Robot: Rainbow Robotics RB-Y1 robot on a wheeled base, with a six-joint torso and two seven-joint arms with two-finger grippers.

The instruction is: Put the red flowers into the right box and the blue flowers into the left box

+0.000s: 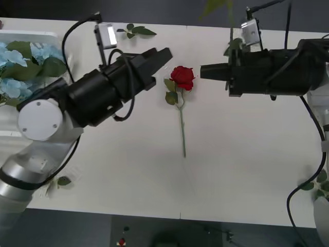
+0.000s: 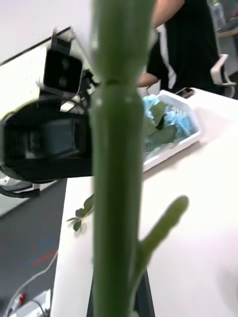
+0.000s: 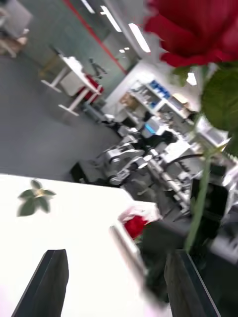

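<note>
Red flowers: one deep-red artificial rose [image 1: 182, 77] lies mid-frame on white tabletop [image 1: 247, 154], between both arms. Left gripper [image 1: 159, 57] fingers apart, empty, beside it. Right gripper [image 1: 205, 71] clamps a green stem [image 2: 116, 163], likely carrying it boxward.

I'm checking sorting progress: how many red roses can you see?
2. One rose lies on the table between the open left gripper and the right gripper; a second rose is held upright in the right gripper, head high. Others may be hidden off-view.
</note>
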